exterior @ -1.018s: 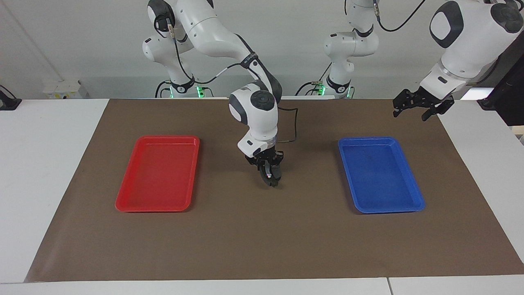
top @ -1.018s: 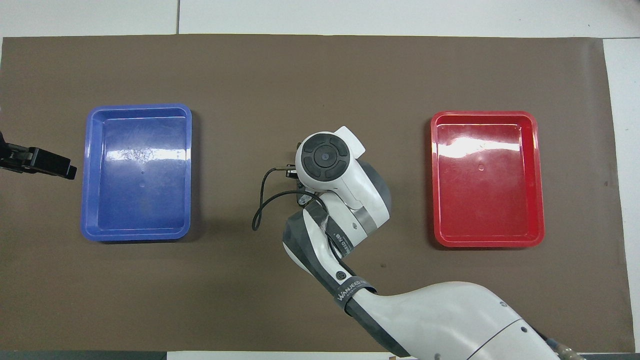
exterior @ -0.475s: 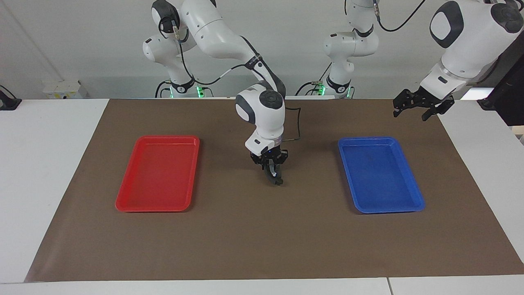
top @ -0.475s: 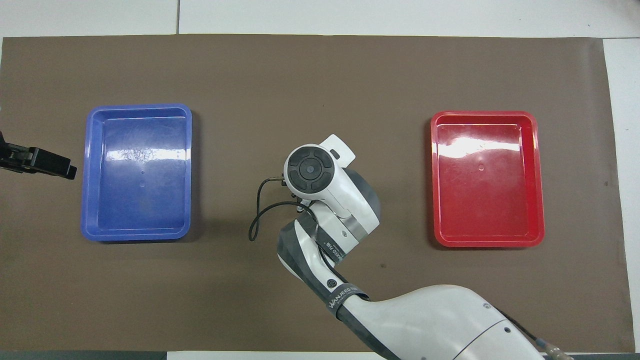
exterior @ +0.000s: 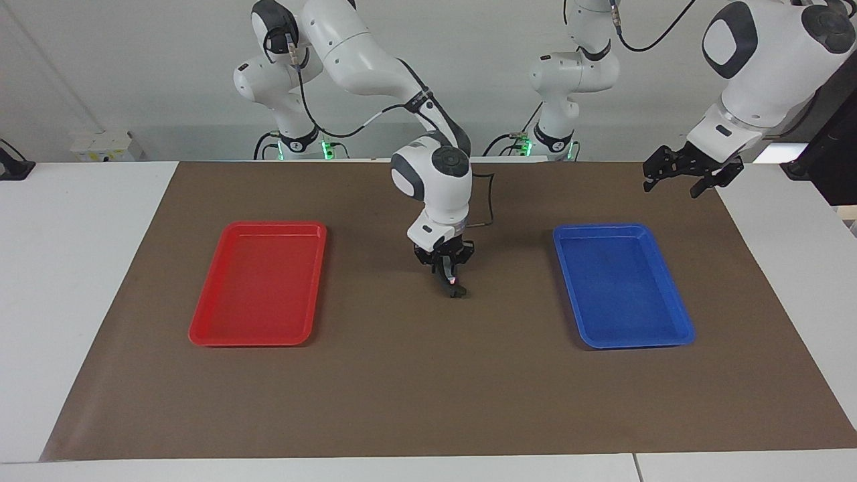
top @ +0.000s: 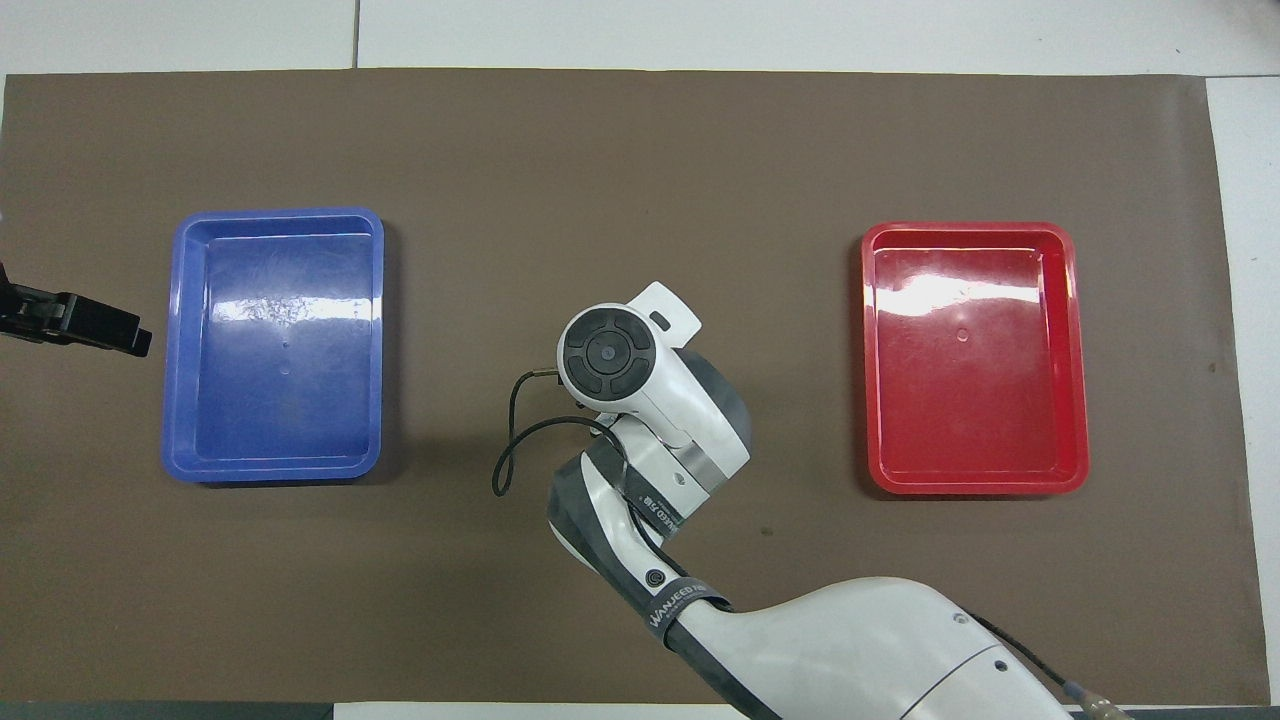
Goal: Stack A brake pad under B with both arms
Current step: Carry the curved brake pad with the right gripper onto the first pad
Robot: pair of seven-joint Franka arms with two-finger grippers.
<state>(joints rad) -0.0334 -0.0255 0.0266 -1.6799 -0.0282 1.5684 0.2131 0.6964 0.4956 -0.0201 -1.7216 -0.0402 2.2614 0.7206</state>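
My right gripper point(exterior: 454, 289) hangs point-down over the middle of the brown mat, between the two trays. Its fingers are close together on a small dark piece point(exterior: 458, 292) at their tips, which looks like the short dark grey A brake pad, held just above the mat. In the overhead view the right arm's wrist point(top: 607, 352) hides the gripper and the piece. The long crescent-shaped B does not show in either view. My left gripper point(exterior: 671, 185) is open and empty, up in the air over the mat's edge at the left arm's end, and it also shows in the overhead view point(top: 138, 344).
An empty red tray point(exterior: 258, 284) lies toward the right arm's end of the mat, and an empty blue tray point(exterior: 622, 284) lies toward the left arm's end. A black cable point(top: 510, 450) loops off the right wrist.
My right gripper has moved a little toward the left arm's end and toward the robots with the dark piece, and its wrist has turned. The left arm has not moved.
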